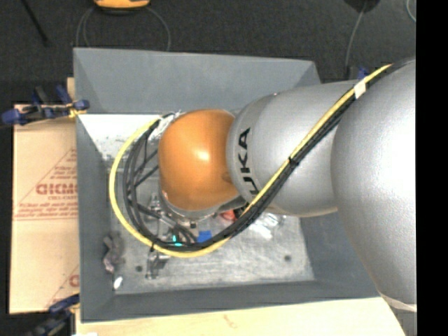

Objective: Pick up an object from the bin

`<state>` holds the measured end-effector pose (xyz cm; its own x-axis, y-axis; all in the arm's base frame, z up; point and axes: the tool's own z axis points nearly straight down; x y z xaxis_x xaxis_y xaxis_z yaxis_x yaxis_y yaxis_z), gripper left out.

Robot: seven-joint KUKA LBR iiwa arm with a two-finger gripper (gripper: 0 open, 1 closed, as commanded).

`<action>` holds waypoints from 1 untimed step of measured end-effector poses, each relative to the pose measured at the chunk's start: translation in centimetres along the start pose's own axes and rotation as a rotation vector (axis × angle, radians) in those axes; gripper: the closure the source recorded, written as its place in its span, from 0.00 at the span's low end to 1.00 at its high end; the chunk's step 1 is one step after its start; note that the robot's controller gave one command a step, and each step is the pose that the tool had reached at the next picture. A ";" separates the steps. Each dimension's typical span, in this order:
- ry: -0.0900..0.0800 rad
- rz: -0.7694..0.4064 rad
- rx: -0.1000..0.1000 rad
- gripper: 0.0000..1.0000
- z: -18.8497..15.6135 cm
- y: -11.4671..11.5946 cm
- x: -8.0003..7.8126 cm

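My gripper pokes out below the orange wrist cover, low over the bin floor in the front left part. Just to its left lies a small grey-purple crumpled thing, apart from the gripper. A tiny white scrap lies in front of that, near the bin's front left corner. Nothing can be made out in the gripper's grasp.
The arm and its cables cover most of the bin's middle. At the arm's lower edge a small blue piece, a bit of red and a clear crinkled wrapper peek out. Bare floor shows along the front right.
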<state>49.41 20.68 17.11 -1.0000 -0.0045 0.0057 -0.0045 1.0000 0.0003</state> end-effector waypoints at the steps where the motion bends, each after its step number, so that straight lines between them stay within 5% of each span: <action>1: -0.019 -0.166 -0.002 0.00 10.0 -8.1 0.0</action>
<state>49.39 12.59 7.16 -0.9855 -0.1692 -0.0131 -0.1692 0.9856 0.0020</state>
